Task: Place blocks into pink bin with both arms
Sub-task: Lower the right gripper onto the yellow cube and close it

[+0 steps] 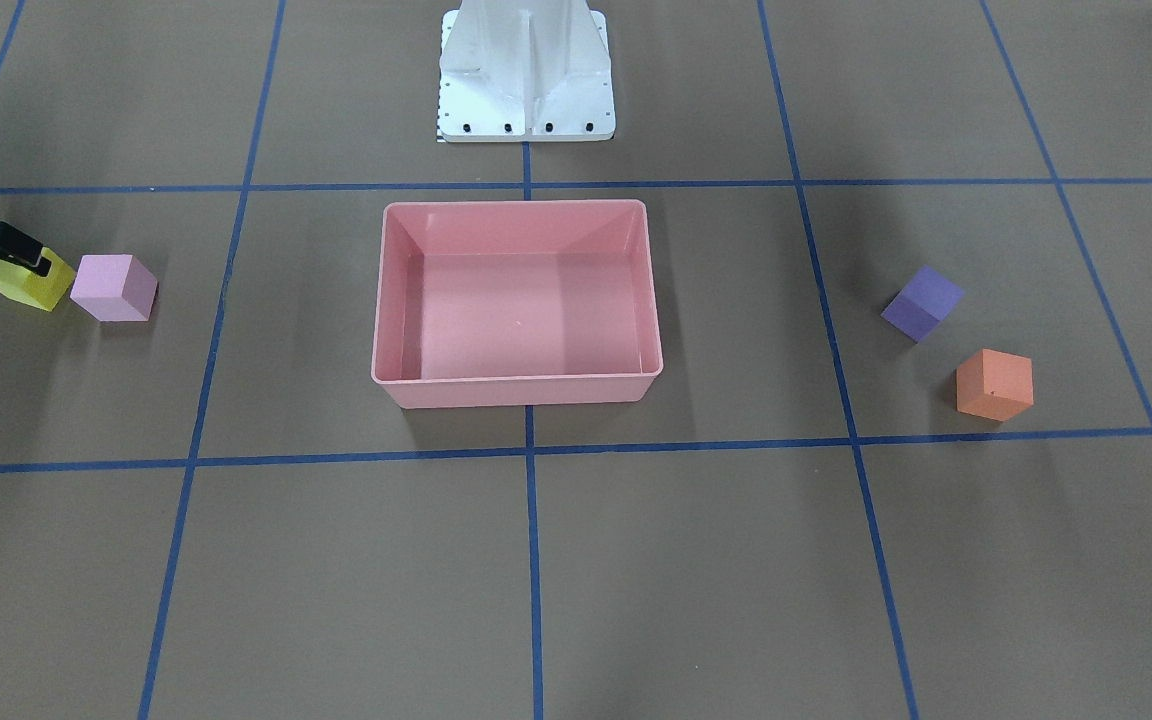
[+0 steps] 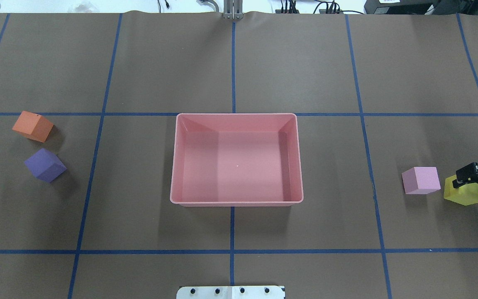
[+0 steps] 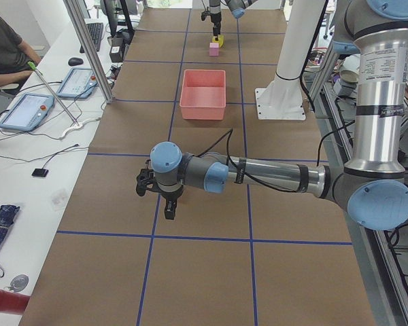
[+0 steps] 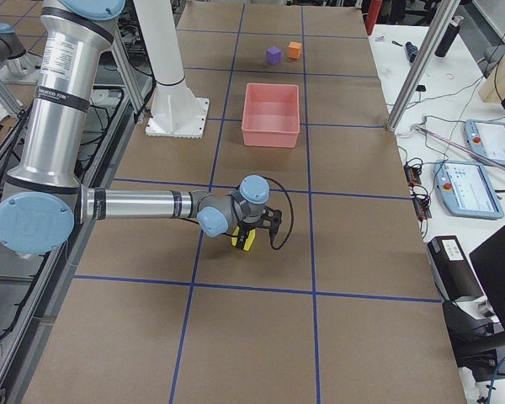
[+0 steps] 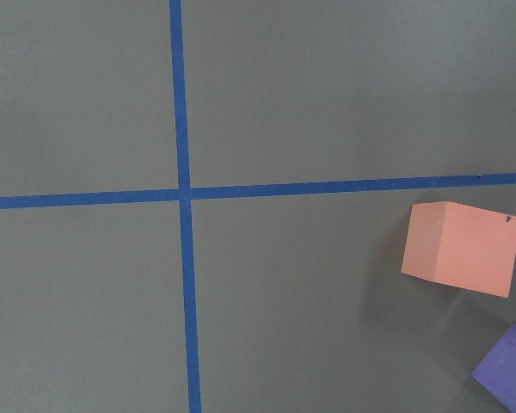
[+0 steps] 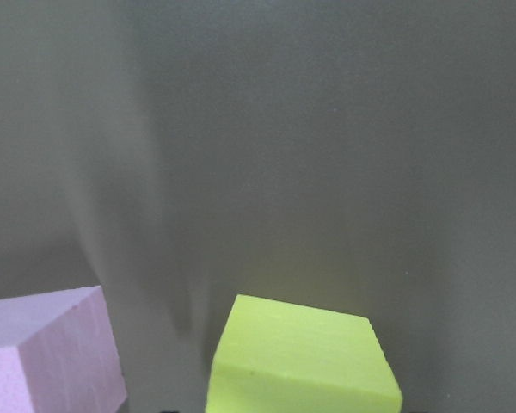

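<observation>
overhead view, read left to right.

orange block (image 2: pixel 33 126) and purple block (image 2: pixel 45 165) sit on the table (image 2: pixel 230 62), well left of the pink bin (image 2: pixel 235 114). they are near each other but apart, and both are turned off the tape grid. left gripper (image 3: pixel 167 207) hangs high, off to their side. its wrist camera catches the two blocks only at the frame's edge, so it is lined up on neither. jaw state: cannot tell. risk: a slanted approach to one block could nudge the other.

the bin is in the centre, and all four blocks lie outside it.

pink block (image 2: pixel 420 180) sits just beside yellow block (image 2: pixel 465 196), with a thin gap between them. right gripper (image 2: pixel 469 176) is down at the yellow block. its jaws do not clamp the block yet but merely flank it.

risks on this side, my judgement:
- the pink block is so close that a finger or a sideways drift may shove it.
- an off-centre pinch on a turned cube could let it twist loose in the carry.
- a low carry could clip the bin's wall.
</observation>
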`<act>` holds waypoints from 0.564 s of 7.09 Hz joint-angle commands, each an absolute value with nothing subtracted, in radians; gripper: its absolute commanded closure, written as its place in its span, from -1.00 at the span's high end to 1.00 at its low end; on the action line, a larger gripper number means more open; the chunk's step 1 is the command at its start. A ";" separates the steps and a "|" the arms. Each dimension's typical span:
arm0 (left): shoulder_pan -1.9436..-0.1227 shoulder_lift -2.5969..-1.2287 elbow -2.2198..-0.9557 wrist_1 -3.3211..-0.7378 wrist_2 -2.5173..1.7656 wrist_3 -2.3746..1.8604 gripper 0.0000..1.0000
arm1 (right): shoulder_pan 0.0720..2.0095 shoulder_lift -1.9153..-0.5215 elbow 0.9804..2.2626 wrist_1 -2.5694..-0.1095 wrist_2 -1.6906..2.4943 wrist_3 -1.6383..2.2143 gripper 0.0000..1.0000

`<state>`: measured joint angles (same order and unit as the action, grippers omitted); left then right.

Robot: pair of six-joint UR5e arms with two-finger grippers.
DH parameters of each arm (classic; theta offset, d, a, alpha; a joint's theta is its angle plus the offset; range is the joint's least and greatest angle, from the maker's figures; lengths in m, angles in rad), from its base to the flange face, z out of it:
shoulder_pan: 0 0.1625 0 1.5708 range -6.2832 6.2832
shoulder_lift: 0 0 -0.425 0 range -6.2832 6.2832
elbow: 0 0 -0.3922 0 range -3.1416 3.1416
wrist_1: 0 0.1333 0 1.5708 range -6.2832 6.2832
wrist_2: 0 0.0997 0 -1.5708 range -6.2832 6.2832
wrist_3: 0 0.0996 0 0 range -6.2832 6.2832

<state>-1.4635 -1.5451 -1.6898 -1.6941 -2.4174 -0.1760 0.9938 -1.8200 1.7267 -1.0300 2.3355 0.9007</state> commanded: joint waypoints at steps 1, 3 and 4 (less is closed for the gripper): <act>-1.463 -1.545 -1.690 -1.695 -2.416 -0.176 1.00 | 0.980 -1.821 1.724 -1.028 2.327 0.900 0.44; -1.457 -1.551 -1.700 -1.706 -2.427 -0.255 1.00 | 0.986 -1.821 1.730 -1.022 2.322 0.893 -0.99; -1.397 -1.551 -1.715 -1.768 -2.421 -0.347 1.00 | 0.989 -1.821 1.764 -1.022 2.315 0.887 -1.00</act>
